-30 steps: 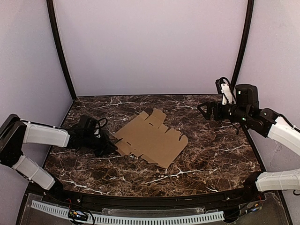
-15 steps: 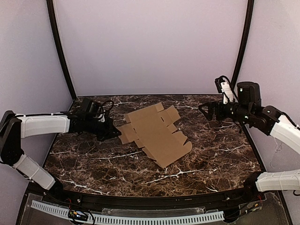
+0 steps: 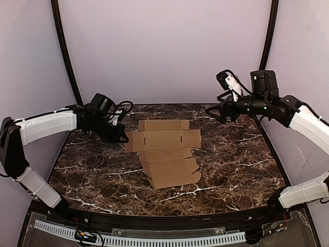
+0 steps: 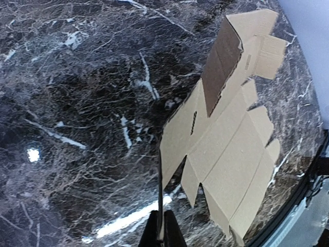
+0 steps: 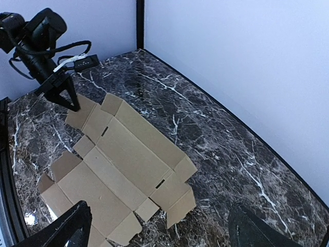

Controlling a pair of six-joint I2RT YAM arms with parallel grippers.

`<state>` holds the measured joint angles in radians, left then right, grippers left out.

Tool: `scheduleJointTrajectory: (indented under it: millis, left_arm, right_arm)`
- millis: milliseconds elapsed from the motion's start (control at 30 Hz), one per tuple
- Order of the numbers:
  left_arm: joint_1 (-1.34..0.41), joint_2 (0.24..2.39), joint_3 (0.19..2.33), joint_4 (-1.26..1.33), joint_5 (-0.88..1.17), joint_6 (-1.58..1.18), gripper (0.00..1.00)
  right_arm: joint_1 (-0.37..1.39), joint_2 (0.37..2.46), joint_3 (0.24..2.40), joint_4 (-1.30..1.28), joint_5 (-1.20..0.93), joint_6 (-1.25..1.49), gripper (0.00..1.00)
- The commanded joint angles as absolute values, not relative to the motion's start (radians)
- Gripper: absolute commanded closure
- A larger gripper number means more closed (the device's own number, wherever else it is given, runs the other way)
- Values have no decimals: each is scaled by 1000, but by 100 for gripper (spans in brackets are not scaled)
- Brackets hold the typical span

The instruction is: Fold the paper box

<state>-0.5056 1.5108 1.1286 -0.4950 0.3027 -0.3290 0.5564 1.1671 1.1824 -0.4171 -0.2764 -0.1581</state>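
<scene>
- The paper box, a flat unfolded brown sheet, now lies squared to the edges of the marble surface, near the middle and toward the back. A second ago it sat on a diagonal. The turn appears to line up the creases for folding, and no fold is made yet.
- The left hand, which has swung the sheet round, stays clamped tight on the sheet's left-edge tab, with that edge lifted well up.
- The right hand has risen and pushed in toward the centre, spread wide and gripping nothing, well clear of the cardboard.
- The pinch itself is cut off at the bottom of the left wrist view. A far panel reads darker there; whether it is raised or merely shaded is unclear.
</scene>
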Motion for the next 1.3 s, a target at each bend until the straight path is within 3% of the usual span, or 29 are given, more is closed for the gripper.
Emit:
scheduleJointTrajectory:
  millis: [0, 200, 567, 1267]
  left_arm:
    - [-521, 1498, 1172, -634, 165, -162, 99]
    - [-569, 1487, 1192, -645, 86, -124, 99]
    - [-665, 1403, 1113, -542, -27, -160, 99]
    - [-722, 1215, 891, -322, -34, -203, 99]
  right_arm:
    - [607, 1240, 1247, -434, -445, -357, 9]
    - [687, 1365, 1348, -464, -443, -525, 8]
    - [745, 1666, 1570, -615, -353, -529, 15]
    - [761, 1881, 1769, -750, -392, -532, 34]
